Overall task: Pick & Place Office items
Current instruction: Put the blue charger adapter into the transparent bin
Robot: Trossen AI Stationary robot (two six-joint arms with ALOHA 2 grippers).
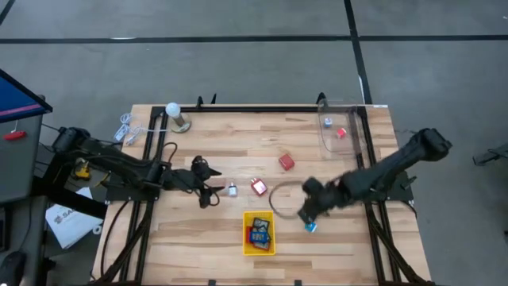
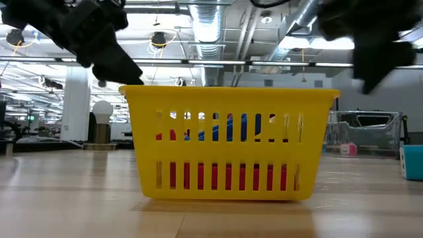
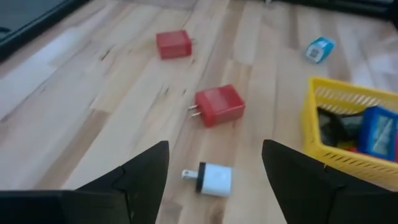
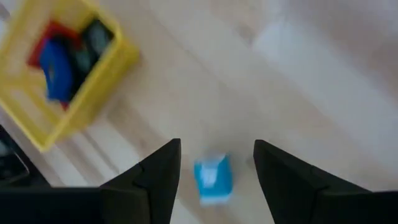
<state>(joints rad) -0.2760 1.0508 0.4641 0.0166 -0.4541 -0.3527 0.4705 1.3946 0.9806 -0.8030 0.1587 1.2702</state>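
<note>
The left claw is seen released over a white plug on the bench; the right claw, also released, straddles a blue block. Only the low view hides the plug behind the yellow tray.

- A big industrial hall fitted out as a robotics lab.
- Ceiling is open, with bare silver ducts, pipes and strip lights.
- Floor is grey concrete crossed by dark lines.
- A wooden table sits in a black frame carrying two arms.
- Loose cables lie beside it.
</note>
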